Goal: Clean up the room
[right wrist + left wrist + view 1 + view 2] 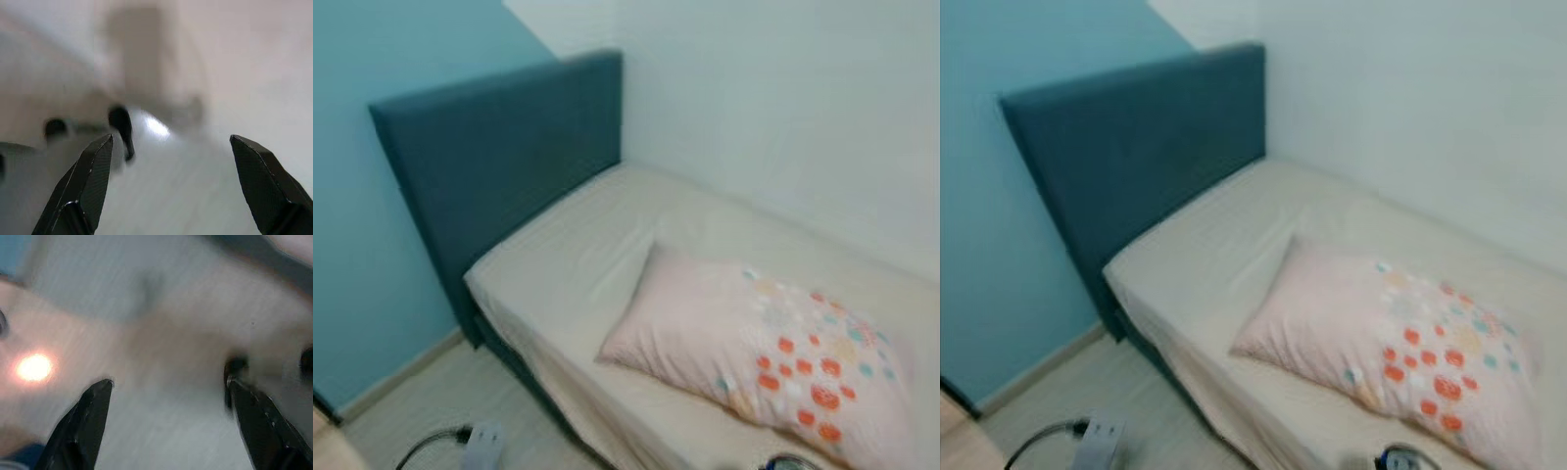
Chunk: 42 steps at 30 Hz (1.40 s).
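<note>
— One pillow is what you have before you, operator: pale pink, with orange, teal and cream dots over its right half. It lies slantwise on the bed, toward the near right, its plain corner pointing left.

— And the bed itself?

— You see a cream sheet over the mattress, which runs from the near right to the far left. A dark teal headboard stands upright at the far left end, against a light blue wall. A white wall runs along the bed's far side.

— What lies on the floor?

— At the near left you have pale flooring, and above it your left arm's pale wrist bracket with a black cable curling away to the left. A small dark round thing shows at the near edge, just before the pillow; you cannot tell what it is.

— The hands?

— Your left gripper has its two black fingers spread wide, nothing between them, over blurred pale flooring with a bright spot of light. Your right gripper is likewise spread wide and holds nothing; the ground beyond it is blurred, with dark blobs you cannot make out.
</note>
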Motion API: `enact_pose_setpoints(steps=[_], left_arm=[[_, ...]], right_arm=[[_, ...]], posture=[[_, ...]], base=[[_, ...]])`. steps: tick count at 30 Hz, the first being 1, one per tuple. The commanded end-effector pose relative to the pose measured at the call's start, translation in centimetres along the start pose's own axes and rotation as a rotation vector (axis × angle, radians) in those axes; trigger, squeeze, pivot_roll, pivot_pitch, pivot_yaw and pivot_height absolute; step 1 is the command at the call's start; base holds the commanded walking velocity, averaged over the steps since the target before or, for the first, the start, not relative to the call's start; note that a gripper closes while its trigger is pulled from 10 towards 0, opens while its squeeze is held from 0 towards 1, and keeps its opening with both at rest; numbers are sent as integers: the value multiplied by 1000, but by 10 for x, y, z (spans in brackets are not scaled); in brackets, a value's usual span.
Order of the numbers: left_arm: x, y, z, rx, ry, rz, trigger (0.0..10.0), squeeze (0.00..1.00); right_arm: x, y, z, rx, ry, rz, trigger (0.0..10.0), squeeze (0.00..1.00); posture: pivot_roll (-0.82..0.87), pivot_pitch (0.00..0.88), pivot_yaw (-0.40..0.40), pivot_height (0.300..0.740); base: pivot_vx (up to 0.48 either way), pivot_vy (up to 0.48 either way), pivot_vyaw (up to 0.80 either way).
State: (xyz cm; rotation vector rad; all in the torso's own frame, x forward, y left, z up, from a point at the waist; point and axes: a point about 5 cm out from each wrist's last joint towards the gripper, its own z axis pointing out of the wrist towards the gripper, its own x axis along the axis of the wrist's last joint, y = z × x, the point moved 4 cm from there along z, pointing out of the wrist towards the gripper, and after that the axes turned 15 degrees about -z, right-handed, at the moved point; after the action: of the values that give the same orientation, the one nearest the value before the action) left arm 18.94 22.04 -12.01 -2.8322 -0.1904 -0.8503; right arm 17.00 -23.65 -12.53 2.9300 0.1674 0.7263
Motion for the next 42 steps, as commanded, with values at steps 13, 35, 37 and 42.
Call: enact_pose_setpoints(steps=[13,35,37,42], left_arm=[[-3,5,0,-35,-16,44,10000,0],[111,-8,0,-27,338,-292,10000,0],[112,-9,0,-30,344,-298,10000,0],[104,-17,-1,-26,355,-284,10000,0]], right_arm=[[16,42,-5,-105,128,451,10000,0],[174,59,-26,74,651,932,10000,0],[175,59,-26,77,654,944,10000,0],[173,70,-29,63,687,1029,10000,0]], posture=[[36,0,-39,726],[59,0,-43,656],[62,0,-41,651],[85,0,-30,636]], base=[[0,0,-300],[0,0,0],[0,0,0],[0,0,0]])
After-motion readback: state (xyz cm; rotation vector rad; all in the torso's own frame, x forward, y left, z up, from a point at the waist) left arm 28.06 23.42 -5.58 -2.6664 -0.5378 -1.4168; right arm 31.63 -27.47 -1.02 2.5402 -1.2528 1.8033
